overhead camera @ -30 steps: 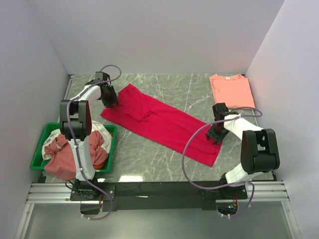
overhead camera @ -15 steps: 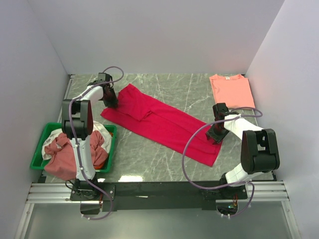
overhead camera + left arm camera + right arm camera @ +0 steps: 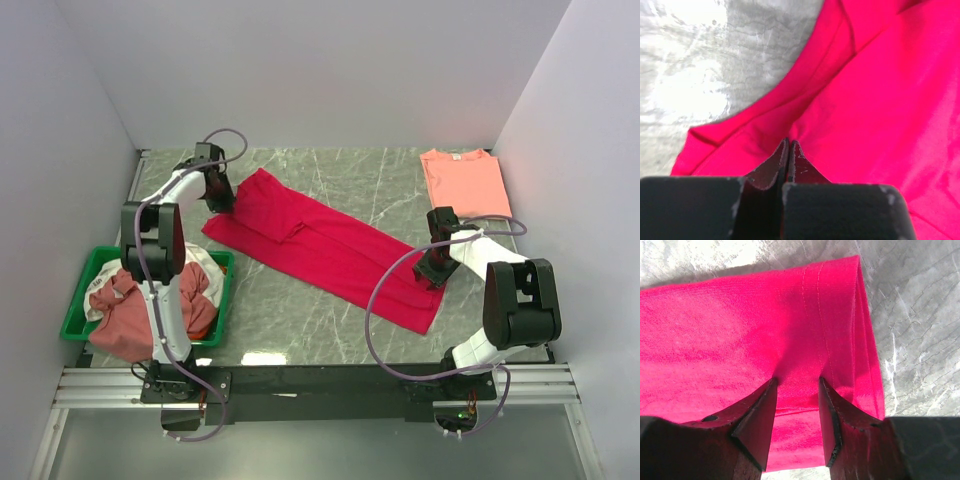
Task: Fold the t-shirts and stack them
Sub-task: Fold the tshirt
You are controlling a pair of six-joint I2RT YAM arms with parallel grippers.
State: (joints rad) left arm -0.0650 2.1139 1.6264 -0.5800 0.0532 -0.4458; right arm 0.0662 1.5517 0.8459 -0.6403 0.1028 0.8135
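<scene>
Waiting in green plastic tray [image 3: 78, 300]: heap of dusty-rose, white and orange t-shirts [image 3: 130, 305], none folded.
Right gripper [image 3: 797, 385]: half open, jaws astride the near hem of your crimson-red cloth t-shirt [image 3: 330, 250], apparently not pinching.
Crimson shirt: on grey marbled surface [image 3: 300, 320], folded lengthwise only.
Left gripper [image 3: 789, 145]: clamped on its far edge.
Far right: salmon-pink t-shirt [image 3: 463, 183], folded, likely your stack's base.

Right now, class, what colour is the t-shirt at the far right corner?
Salmon-pink t-shirt; best seen in the top external view.
</scene>
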